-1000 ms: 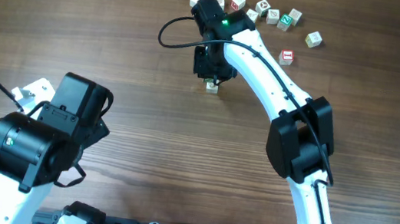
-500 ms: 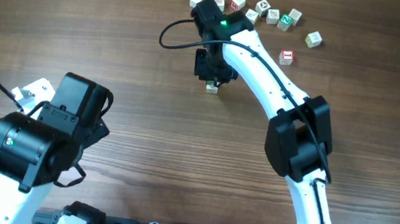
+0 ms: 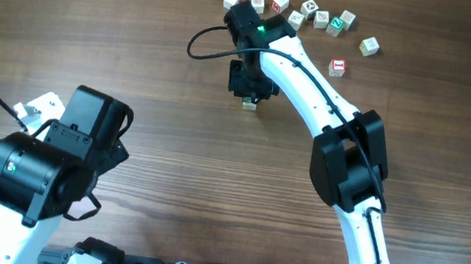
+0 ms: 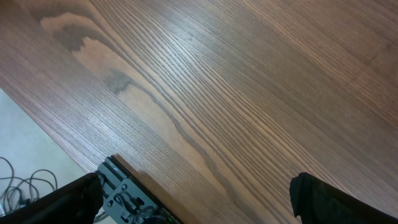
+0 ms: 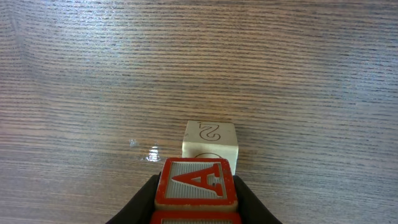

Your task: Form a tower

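Right tool (image 5: 196,199): clamped on red A cube (image 5: 196,179); tower (image 5: 211,140) on table (image 5: 311,62) just ahead, slightly off-centre. Left tool (image 4: 196,196): spread wide, empty, well apart from tower, the farther one.

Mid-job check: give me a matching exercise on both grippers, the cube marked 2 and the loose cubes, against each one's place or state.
1. left gripper
2. right gripper
3. pale cube marked 2
4. loose cubes

a. scattered at the far side of the table
b. shut on the red A cube
c. open over bare table
d. standing on the table just beyond the held cube

Pairs: 1-c, 2-b, 3-d, 4-a
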Controlling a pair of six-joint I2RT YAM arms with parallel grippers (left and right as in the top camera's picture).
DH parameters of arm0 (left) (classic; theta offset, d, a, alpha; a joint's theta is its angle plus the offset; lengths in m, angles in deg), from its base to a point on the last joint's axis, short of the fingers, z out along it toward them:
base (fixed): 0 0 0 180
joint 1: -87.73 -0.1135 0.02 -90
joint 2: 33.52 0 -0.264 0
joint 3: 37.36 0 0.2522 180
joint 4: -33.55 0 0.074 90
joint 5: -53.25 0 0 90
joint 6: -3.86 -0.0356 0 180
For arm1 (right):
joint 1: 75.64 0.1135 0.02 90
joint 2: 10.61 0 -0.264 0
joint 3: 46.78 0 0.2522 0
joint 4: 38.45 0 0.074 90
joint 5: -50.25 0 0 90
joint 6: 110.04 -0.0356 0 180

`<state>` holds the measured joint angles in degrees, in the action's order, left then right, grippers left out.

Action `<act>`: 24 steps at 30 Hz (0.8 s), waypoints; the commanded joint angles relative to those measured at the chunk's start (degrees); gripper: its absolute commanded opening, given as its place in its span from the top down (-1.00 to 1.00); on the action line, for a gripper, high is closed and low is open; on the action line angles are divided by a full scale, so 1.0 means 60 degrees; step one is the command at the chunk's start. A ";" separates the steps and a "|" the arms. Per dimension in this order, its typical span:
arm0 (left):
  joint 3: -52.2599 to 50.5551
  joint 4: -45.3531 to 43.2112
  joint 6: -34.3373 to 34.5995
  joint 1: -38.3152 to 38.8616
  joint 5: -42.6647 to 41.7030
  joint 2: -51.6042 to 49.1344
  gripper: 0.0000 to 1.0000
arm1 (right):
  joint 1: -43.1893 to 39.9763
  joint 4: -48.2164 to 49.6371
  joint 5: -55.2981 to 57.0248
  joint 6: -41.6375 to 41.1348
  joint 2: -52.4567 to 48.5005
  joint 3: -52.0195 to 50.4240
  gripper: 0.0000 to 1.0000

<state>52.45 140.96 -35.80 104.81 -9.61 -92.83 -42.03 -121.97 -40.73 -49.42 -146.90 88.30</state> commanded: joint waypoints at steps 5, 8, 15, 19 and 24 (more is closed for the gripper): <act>0.0004 0.0004 0.0186 -0.0055 0.0022 0.0036 -1.00 | -0.0036 0.0106 0.0331 0.0146 -0.0189 -0.0117 0.91; 0.0004 0.0004 0.0186 -0.0055 0.0022 0.0036 -1.00 | -0.0044 0.0109 0.0328 0.0146 -0.0189 -0.0117 0.91; 0.0004 0.0004 0.0186 -0.0055 0.0022 0.0036 -1.00 | -0.0044 0.0117 0.0331 0.0153 -0.0189 -0.0175 0.91; 0.0004 0.0004 0.0186 -0.0055 0.0022 0.0036 -1.00 | -0.0047 0.0222 0.0331 0.0157 -0.0193 -0.0302 0.91; 0.0004 0.0004 0.0186 -0.0055 0.0022 0.0036 -1.00 | -0.0080 0.0222 0.0328 0.0153 -0.0193 -0.0302 0.91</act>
<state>52.45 140.96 -35.80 104.79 -9.59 -92.83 -42.10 -120.77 -39.70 -49.10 -146.90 86.94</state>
